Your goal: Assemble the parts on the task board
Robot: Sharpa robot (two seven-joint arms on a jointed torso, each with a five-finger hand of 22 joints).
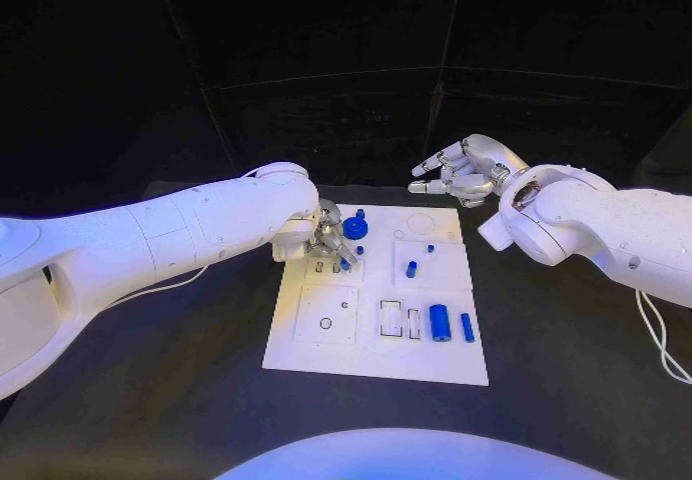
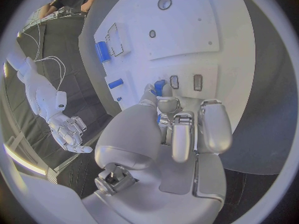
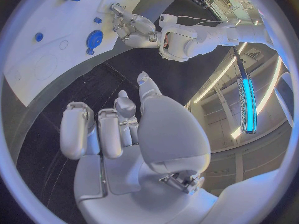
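Note:
The white task board [image 1: 378, 350] lies in the middle of the black table. My left hand [image 1: 329, 240] hovers low over its far left part and pinches a small blue part [image 2: 159, 87] between its fingertips, just above two small slots [image 2: 175, 81]. A round blue knob [image 1: 355, 229] stands right beside that hand. Two small blue pegs [image 1: 411, 268] stand mid-board, and a thick blue cylinder [image 1: 440, 322] and a thinner one [image 1: 467, 327] lie near the right edge. My right hand [image 1: 459, 170] hangs in the air beyond the board's far right corner, fingers apart, holding nothing.
Black table [image 1: 562, 340] surrounds the board on all sides. A white cable [image 1: 656, 340] trails from the right arm over the table's right side. Two round recesses [image 1: 326, 323] mark the board's near left.

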